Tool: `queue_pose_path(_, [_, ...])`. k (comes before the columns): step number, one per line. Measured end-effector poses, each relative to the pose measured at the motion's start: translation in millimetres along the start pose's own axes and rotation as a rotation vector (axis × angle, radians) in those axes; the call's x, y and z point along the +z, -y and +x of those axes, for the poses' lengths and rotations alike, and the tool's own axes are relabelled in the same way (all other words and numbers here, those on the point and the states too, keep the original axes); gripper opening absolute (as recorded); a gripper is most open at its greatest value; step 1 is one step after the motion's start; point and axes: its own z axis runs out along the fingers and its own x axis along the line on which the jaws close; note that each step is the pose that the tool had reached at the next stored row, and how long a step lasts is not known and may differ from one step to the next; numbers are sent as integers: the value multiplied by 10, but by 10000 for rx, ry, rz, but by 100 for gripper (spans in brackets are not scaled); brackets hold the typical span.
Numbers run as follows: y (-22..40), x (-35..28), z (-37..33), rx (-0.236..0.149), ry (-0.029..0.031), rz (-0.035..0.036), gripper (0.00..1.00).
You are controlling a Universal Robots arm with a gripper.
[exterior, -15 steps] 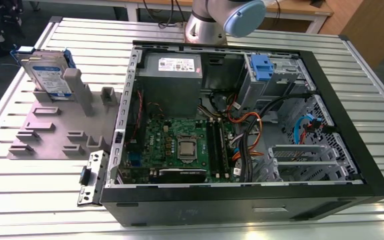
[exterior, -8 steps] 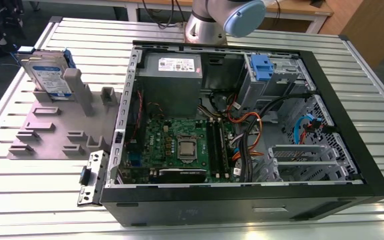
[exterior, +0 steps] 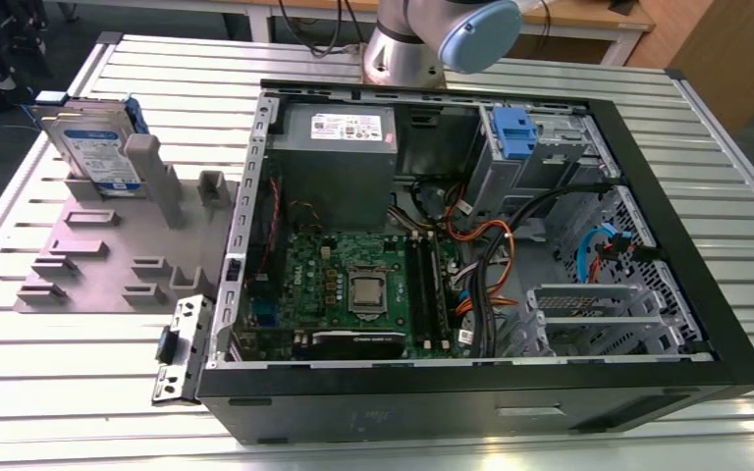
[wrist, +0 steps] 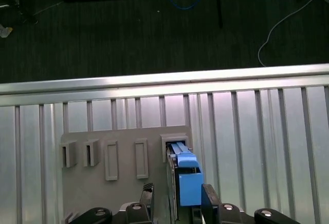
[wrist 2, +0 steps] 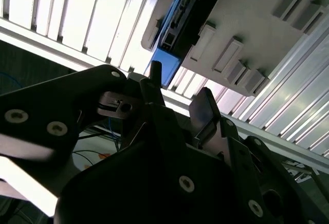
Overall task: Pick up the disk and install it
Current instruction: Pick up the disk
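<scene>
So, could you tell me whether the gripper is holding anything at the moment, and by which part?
Nothing is held. The open gripper is over the disk, which stands untouched in the grey holder.

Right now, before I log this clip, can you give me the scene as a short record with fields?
disk: upright in the grey holder, at the exterior view's left, outside the computer case
pincer: open, above the disk's blue-framed edge in the first wrist view, not touching it
computer case: open, lying on the slatted table
task state: disk not yet picked up
</scene>
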Motion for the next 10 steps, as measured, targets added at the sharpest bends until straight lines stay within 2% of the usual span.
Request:
queue_pose_path(6, [0, 5, 0, -2, 1, 1, 49])
queue_pose_path(10, [1, 23, 1, -57, 1, 26, 49])
